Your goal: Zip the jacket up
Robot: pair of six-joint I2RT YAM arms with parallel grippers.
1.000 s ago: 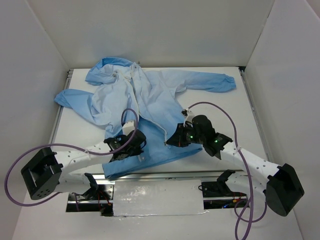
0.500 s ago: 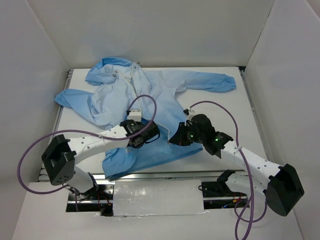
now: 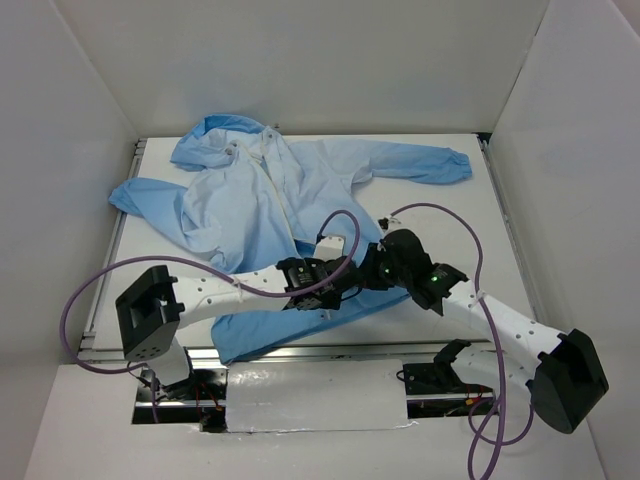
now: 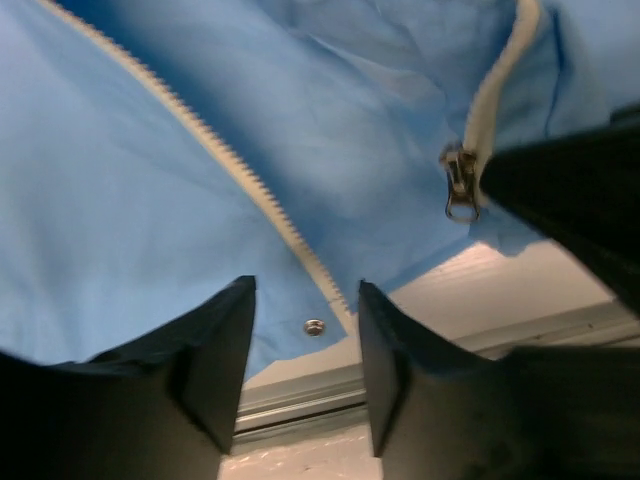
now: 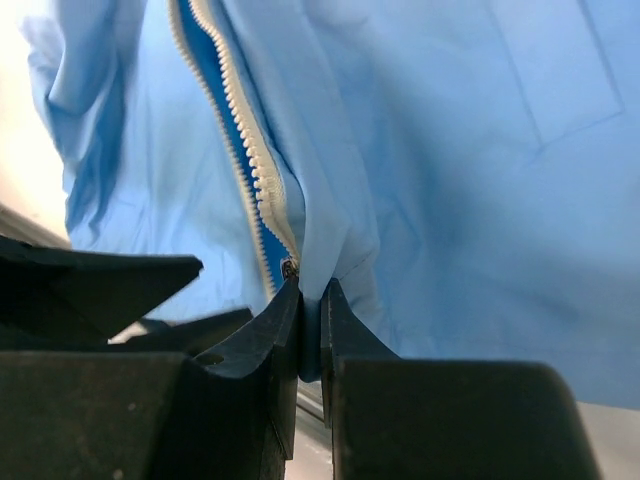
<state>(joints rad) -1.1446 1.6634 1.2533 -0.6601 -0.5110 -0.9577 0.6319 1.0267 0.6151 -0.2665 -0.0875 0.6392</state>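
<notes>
Jacket (image 3: 262, 195), lower centre: right gripper (image 5: 310, 300) clamped on fabric beside zipper (image 5: 248, 140); left gripper (image 4: 305, 330) spread, empty. Thin cloth may slip under pull.

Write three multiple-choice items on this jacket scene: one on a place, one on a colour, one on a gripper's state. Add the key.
1. Where on the table does the hood of the jacket lie, seen from the top camera?
A. far left
B. near right
C. middle of the near edge

2. What colour are the zipper teeth?
A. black
B. white
C. red

3. How does the right gripper stand?
A. wide open over bare table
B. shut on the jacket's fabric beside the zipper
C. shut on a sleeve cuff

Key:
1 A: the top view shows the hood bunched at the far left.
2 B: both wrist views show pale white teeth on blue cloth.
3 B: the right wrist view shows its fingers pinching a fold next to the teeth.
</notes>
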